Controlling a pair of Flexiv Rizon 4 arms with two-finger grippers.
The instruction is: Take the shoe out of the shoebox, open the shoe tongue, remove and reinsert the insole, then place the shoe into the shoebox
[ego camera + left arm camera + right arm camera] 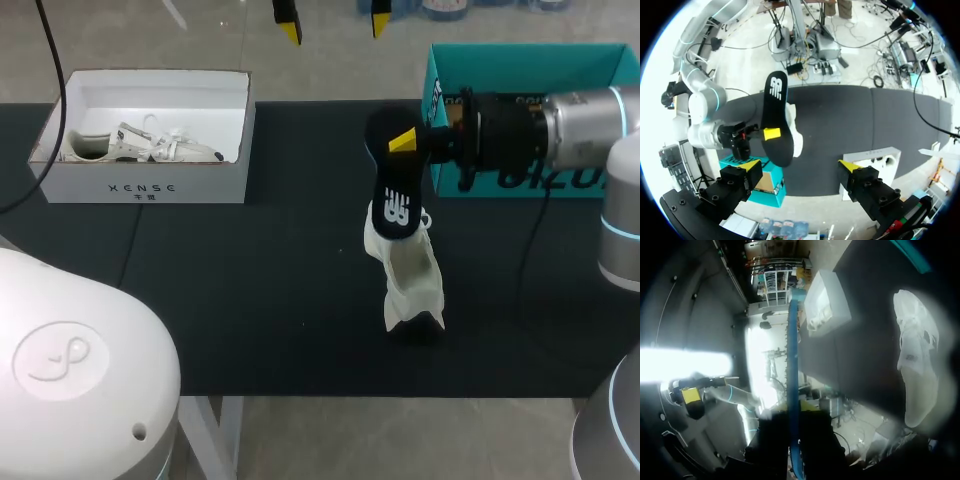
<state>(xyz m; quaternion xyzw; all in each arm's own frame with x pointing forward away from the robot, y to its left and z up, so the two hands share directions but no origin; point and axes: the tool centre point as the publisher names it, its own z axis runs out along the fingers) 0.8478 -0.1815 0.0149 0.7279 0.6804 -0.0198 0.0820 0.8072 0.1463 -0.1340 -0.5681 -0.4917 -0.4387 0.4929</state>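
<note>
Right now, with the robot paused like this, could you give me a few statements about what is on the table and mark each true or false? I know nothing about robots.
1. The right gripper is shut on the black insole. True.
2. The loose white shoe sits inside the teal box. False: it stands on the black mat, outside both boxes.
3. The white shoebox is empty. False: another shoe lies in it.
4. The left gripper is open and holds nothing. True.
</note>
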